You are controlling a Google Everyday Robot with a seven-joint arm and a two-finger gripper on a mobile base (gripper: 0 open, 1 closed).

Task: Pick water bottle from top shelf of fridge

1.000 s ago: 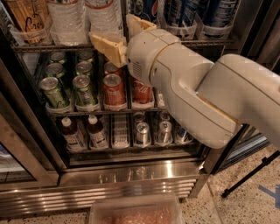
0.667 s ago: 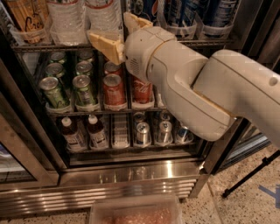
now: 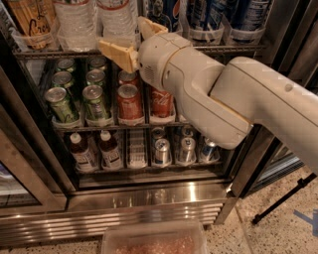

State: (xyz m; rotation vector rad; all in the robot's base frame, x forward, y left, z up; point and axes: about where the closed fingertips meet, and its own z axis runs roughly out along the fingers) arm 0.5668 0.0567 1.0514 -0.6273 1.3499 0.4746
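Note:
Two clear ribbed water bottles (image 3: 74,22) (image 3: 117,19) stand side by side on the top shelf (image 3: 59,53), a dark wire rack with clear holders, in the fridge (image 3: 149,198). Their tops are cut off by the frame's upper edge. My gripper (image 3: 131,38) is open and empty at the top shelf's front rail. Its tan fingers (image 3: 117,49) spread just in front of the lower part of the right-hand water bottle. One finger sits low at the left and the other higher at the right. My thick white arm crosses in from the right and hides part of the shelf.
An amber tea bottle (image 3: 32,20) stands left of the water bottles, and blue Pepsi bottles (image 3: 208,15) stand to their right. Green cans (image 3: 62,101) and red cans (image 3: 130,101) fill the middle rack. Small bottles (image 3: 82,151) and silver cans (image 3: 161,149) sit below. A clear bin (image 3: 154,240) lies on the floor in front.
My gripper has moved slightly left, closer to the right-hand water bottle. The fingers stay open. The bottles have not moved.

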